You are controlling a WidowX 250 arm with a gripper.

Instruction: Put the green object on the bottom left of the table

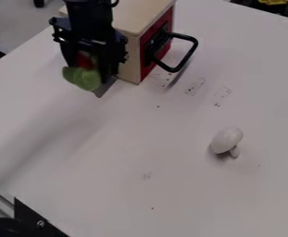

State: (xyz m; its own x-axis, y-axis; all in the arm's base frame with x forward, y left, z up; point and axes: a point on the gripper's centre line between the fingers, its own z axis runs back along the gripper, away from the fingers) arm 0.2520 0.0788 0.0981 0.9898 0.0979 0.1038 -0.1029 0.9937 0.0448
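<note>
My pincer (89,73) has its two black fingers closed in on the green object (82,79), holding it between them; together they hang at the upper left of the camera view, just beside the pale wooden side of a box (131,58). What I hold is a soft, muted green, rounded and lobed where it bulges out below my fingers; a red part (84,60) shows above the green, between my dark fingers, and what it is I cannot tell; nor can I tell whether the green underside touches the white table (140,148).

The box has a red face with a black handle (188,54); near it, faint dark marks (221,95) speckle the tabletop, too unclear for me to read; well apart, toward the right, lies a white mushroom-shaped thing (226,140), its short stem against the table.
</note>
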